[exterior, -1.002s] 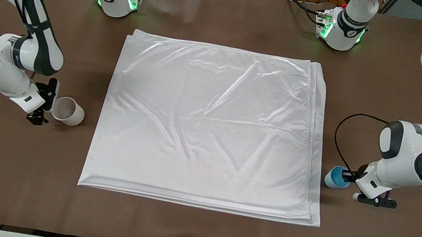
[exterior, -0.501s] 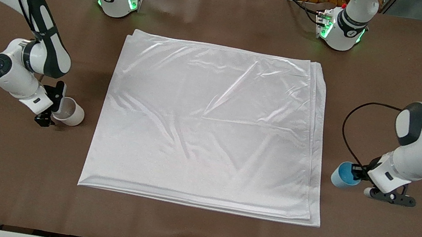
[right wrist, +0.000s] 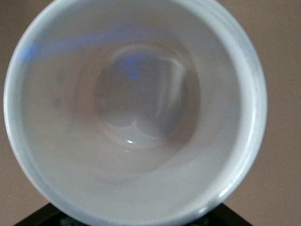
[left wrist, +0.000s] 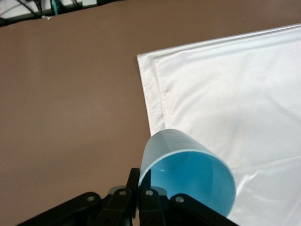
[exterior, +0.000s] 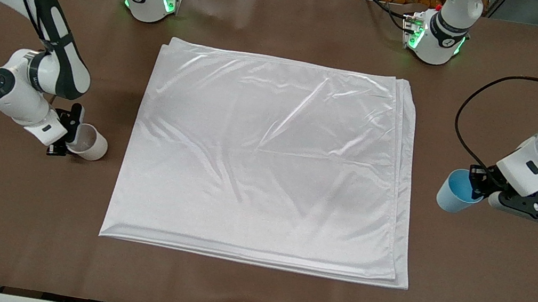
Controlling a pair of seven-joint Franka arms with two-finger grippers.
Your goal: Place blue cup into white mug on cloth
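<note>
Lifted blue cup (exterior: 457,191), left hand (exterior: 479,187) gripping

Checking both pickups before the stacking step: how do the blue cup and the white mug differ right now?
The blue cup hangs tilted in the left claw, off the table; the white mug stands on the table at the right claw. Cup is light blue, mug cream-white. Both are off the cloth, at its two ends.

Robot lab: dual arms (exterior: 31,81), cables (exterior: 474,113).

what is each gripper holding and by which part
Left gripper holds the blue cup by its rim. Right gripper is at the white mug's rim; hold unclear.
</note>
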